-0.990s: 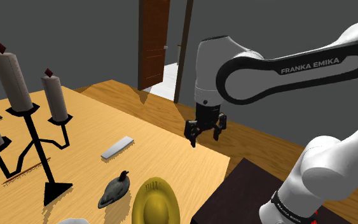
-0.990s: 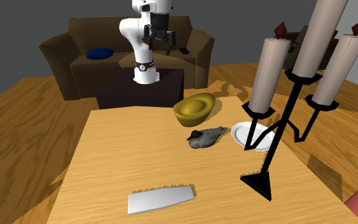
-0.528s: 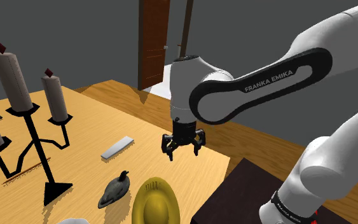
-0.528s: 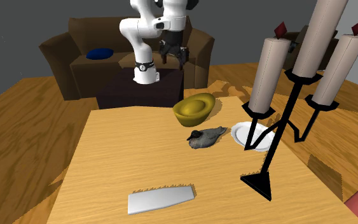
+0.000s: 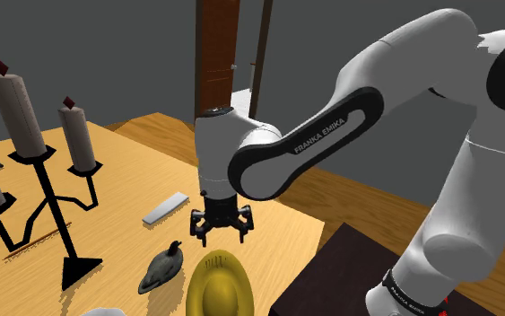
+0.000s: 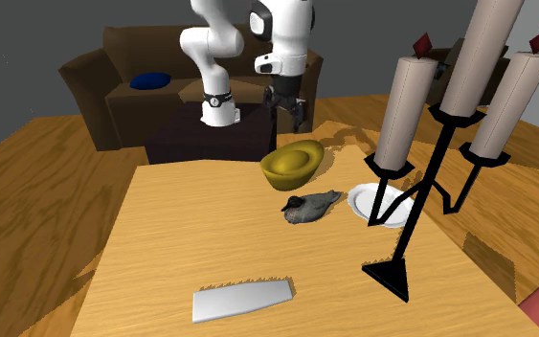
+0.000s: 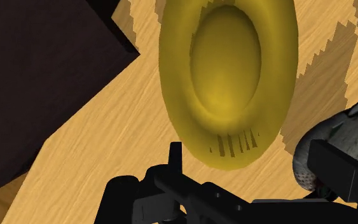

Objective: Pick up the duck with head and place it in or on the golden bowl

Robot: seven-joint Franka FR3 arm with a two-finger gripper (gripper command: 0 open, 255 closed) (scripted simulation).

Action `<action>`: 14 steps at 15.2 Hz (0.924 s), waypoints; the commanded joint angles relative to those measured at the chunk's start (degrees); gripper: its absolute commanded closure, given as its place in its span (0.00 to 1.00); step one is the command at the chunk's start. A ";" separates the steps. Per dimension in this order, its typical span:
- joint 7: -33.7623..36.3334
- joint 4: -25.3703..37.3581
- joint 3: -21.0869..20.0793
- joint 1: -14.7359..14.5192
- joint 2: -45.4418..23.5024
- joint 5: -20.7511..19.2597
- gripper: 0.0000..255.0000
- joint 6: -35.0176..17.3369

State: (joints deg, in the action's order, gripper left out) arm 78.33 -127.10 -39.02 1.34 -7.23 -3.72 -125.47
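Observation:
A small dark grey duck (image 5: 163,267) with its head raised lies on the wooden table (image 5: 134,179), just to the shoulder view's left of the golden oval bowl (image 5: 219,285). In the second exterior view the duck (image 6: 310,206) lies in front of the bowl (image 6: 294,163). My black gripper (image 5: 221,229) hangs open above the bowl's far end, pointing down, holding nothing. It (image 6: 287,108) is well above the table. In the wrist view the bowl (image 7: 228,76) lies beyond the spread fingers and the duck (image 7: 355,124) is by the right finger (image 7: 333,167).
A tall black candelabra (image 5: 53,197) with white candles stands on the table near the duck. A white plate (image 6: 372,201) lies beside the duck, and a grey smooth-edged blade (image 6: 241,299) lies farther off. The dark stand (image 6: 210,134) abuts the table; a brown sofa (image 6: 123,67) stands behind it.
The arm has swung down and to the shoulder view's left, carrying the gripper from beside the table's edge to above the bowl. The fingers stayed open. Duck and bowl have not moved.

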 commanded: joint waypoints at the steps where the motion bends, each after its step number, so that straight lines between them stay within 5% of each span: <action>1: 5.03 3.11 0.73 -1.29 -5.50 -3.85 0.00 -1.24; 7: 16.46 15.55 5.54 -8.34 -20.52 -11.85 0.00 -2.01; 14: 23.97 34.05 11.16 -16.38 -36.58 -15.58 0.00 -0.10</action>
State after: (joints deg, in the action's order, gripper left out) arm 101.35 -95.77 -28.56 -14.00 -41.58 -18.98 -125.89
